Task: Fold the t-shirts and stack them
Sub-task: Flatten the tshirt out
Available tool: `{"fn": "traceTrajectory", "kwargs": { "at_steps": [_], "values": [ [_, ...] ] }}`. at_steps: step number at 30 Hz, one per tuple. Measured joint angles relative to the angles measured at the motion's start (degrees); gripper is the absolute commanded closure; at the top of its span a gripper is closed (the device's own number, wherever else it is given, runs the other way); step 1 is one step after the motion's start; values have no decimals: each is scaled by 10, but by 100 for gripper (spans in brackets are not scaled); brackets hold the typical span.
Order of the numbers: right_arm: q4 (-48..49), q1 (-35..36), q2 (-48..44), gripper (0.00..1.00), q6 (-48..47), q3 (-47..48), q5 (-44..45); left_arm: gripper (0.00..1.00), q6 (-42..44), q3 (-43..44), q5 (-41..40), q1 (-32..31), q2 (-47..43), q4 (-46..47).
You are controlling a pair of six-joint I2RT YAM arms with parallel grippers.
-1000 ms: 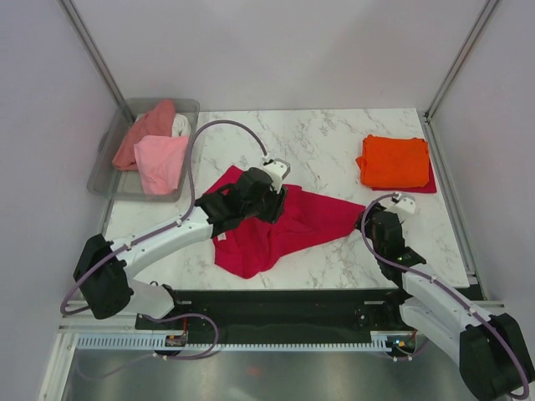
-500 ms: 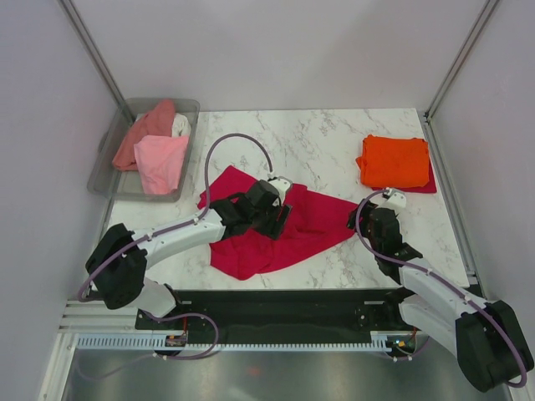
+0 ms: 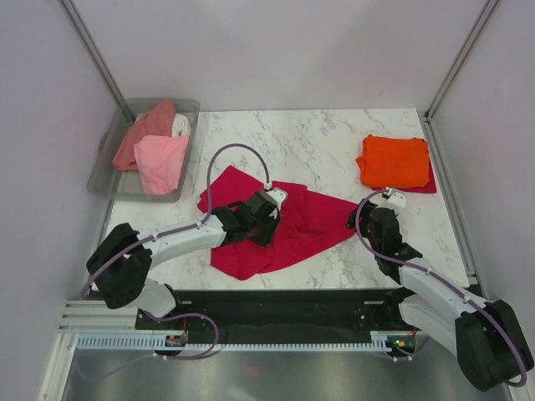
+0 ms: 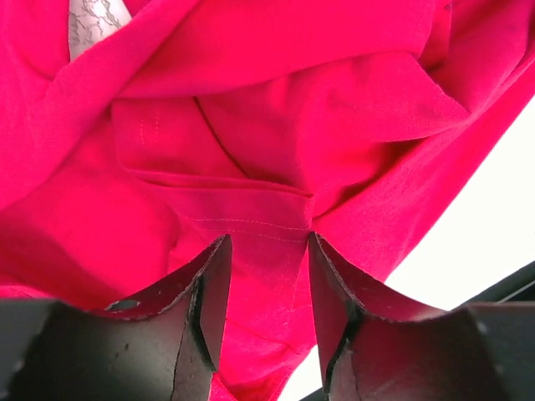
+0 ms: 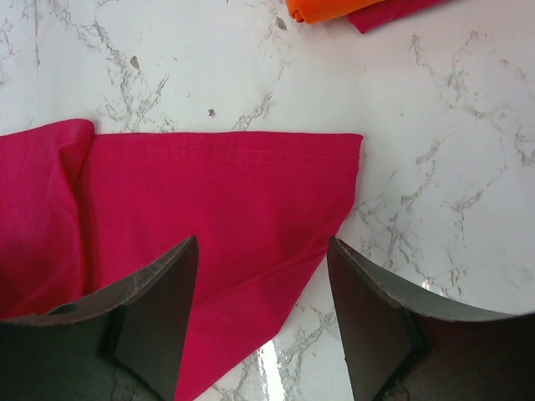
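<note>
A crimson t-shirt (image 3: 292, 230) lies crumpled in the middle of the marble table. My left gripper (image 3: 266, 219) is low over its bunched centre. In the left wrist view the left gripper (image 4: 269, 238) stands open, its jaws either side of a stitched fold of the crimson t-shirt (image 4: 251, 150). My right gripper (image 3: 365, 219) hovers at the shirt's right corner. The right wrist view shows the right gripper (image 5: 262, 242) open wide above the flat hemmed corner (image 5: 251, 192). A folded orange t-shirt (image 3: 394, 160) rests at the back right.
A folded crimson piece (image 3: 430, 186) peeks out under the orange t-shirt. A clear grey bin (image 3: 104, 163) at the back left holds pink (image 3: 160, 160), salmon (image 3: 142, 134) and white (image 3: 180, 125) t-shirts. Bare marble (image 3: 318, 138) lies behind the crimson t-shirt.
My left gripper has come back toward the near edge across the crimson t-shirt, bunching the cloth. The right gripper has shifted slightly left toward the shirt's corner.
</note>
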Motion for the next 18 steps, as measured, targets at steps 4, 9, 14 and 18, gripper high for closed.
{"fn": "traceTrajectory", "kwargs": {
  "at_steps": [4, 9, 14, 18],
  "values": [
    [0, 0, 0, 29, 0, 0, 0, 65, -1, 2, -3, -1, 13, 1],
    [0, 0, 0, 29, 0, 0, 0, 98, -8, 8, -12, -1, 36, 0],
    [0, 0, 0, 28, 0, 0, 1, 98, -17, 3, -21, -1, 7, -7],
    [-15, 0, 11, 27, 8, 12, 15, 98, -45, -33, -38, -1, -116, -27]
  ]
}}
